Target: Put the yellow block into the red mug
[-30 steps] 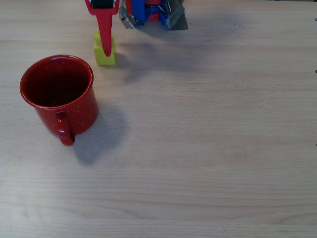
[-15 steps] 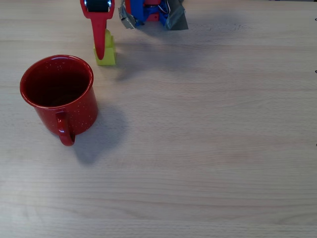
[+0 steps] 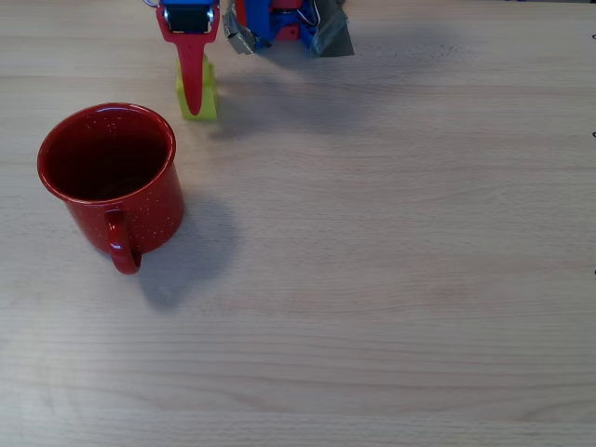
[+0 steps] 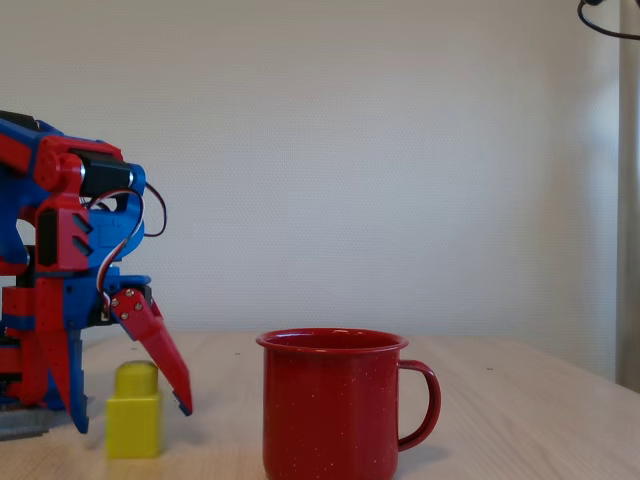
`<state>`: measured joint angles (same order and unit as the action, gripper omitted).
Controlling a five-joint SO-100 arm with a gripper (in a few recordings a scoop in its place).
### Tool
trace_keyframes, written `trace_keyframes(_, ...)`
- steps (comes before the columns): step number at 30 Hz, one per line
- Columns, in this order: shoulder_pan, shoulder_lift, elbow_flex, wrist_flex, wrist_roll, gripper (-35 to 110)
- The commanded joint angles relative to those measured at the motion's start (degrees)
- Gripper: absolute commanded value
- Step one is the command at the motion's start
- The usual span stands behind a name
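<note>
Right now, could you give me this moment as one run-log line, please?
gripper: open, over yellow block | block: on table | red mug: upright, empty

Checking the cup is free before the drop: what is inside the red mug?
In the overhead view, the glossy red speckled enamel mug shows only its dark red inside, nothing in it. The small yellow-green plastic brick sits on the table beyond it. The near inner wall is hidden by the rim.

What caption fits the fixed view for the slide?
Red-and-blue arm's gripper poised around the yellow block on the table, red mug waiting beside it.
</note>
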<state>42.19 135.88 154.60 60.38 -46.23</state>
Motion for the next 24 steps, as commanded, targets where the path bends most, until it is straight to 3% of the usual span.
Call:
trace_keyframes(1,0.88,1.41,0.62,-0.88,0.00,31)
trace_keyframes(3,0.70,1.76,1.23,-1.76,0.53,22)
trace_keyframes(5,0.35,2.11,1.67,-2.20,1.14,0)
trace_keyframes(15,-1.49,2.29,-0.97,0.97,6.77,0)
trace_keyframes(24,-6.68,2.20,-14.33,10.28,25.84,0)
